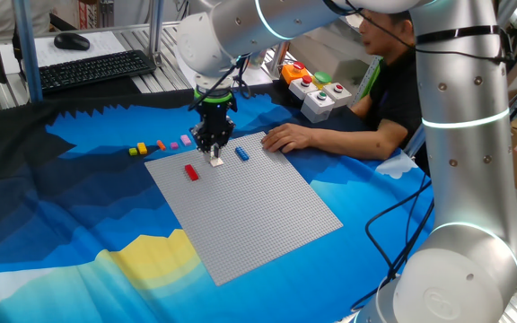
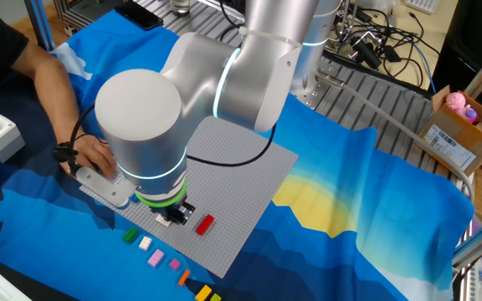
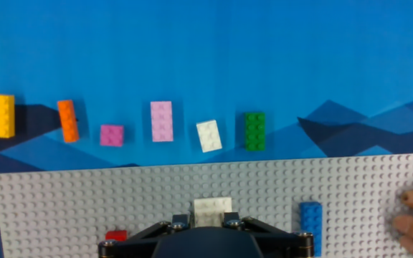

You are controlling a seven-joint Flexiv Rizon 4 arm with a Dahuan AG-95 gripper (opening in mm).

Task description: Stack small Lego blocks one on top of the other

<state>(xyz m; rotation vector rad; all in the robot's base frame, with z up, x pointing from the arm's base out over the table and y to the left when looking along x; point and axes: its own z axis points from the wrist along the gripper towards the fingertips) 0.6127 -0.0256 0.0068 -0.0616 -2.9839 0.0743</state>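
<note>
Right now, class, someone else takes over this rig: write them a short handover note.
Pincer: low over the grey baseplate, at a white brick; whether it grips is unclear.
On the baseplate: red brick, blue brick.
On the cloth beside it: yellow, orange, two pink, white and green bricks in a row.
Done: no stack visible.
Left: all the stacking.

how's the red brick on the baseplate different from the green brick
The red brick sits on the grey baseplate; the green brick lies off it on the blue cloth. The red one is beside the gripper; the green one lies in the row of loose bricks. Both are small, oblong and ungripped.
</note>
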